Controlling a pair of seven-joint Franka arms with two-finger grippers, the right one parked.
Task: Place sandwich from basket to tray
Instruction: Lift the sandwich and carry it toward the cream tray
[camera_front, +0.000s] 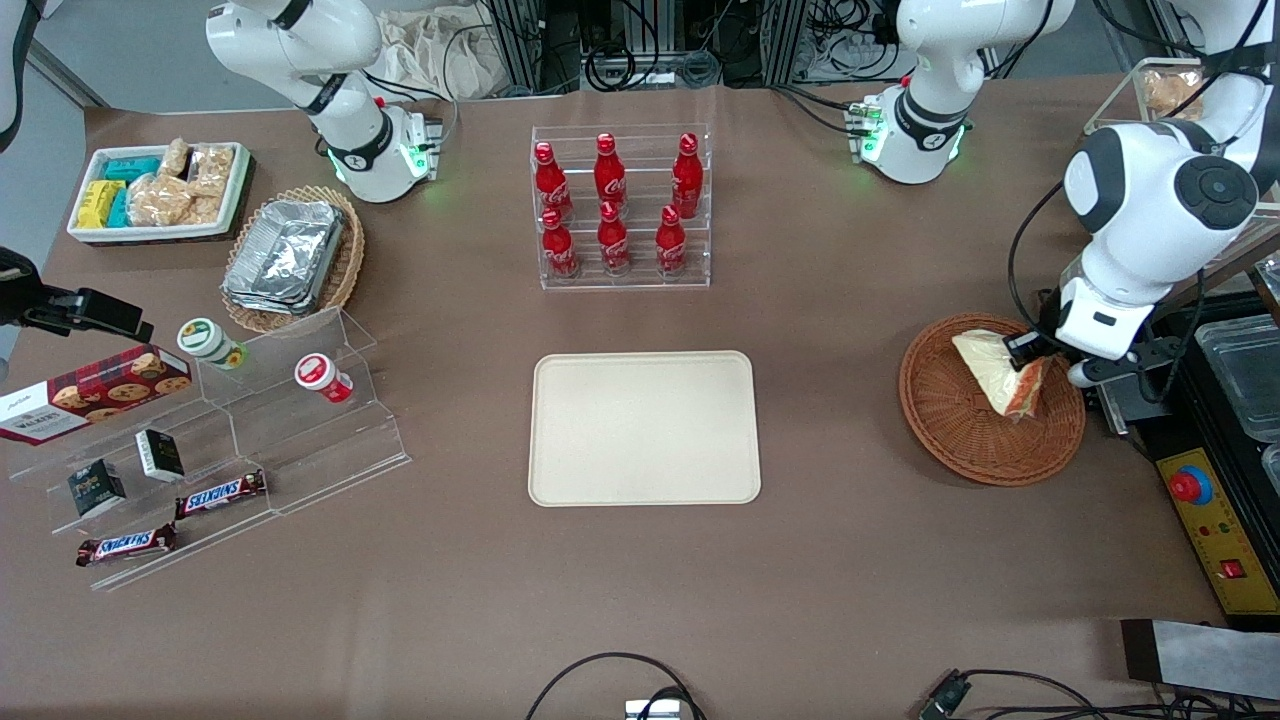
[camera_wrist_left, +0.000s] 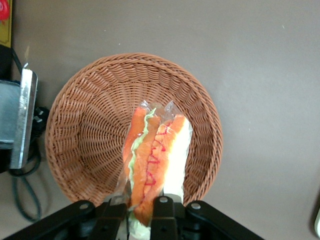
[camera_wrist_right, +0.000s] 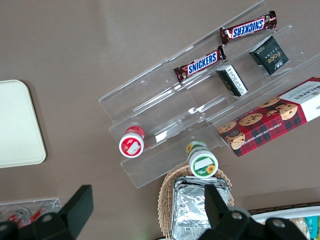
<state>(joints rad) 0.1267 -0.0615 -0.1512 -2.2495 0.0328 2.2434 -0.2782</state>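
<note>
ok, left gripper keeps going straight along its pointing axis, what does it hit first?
Likely the basket floor. The left gripper is shut on the sandwich and points down into the basket; how high the sandwich hangs above the weave is unclear.

Left arm bent low, gripper (camera_wrist_left: 141, 212) clamped, fingers (camera_wrist_left: 163, 212) near-closed

tray (camera_wrist_right: 17, 125) edge — Snickers bars (camera_wrist_right: 200, 63) | cookie box (camera_wrist_right: 275, 117) on acrylic shelf (camera_wrist_right: 165, 100)
</note>
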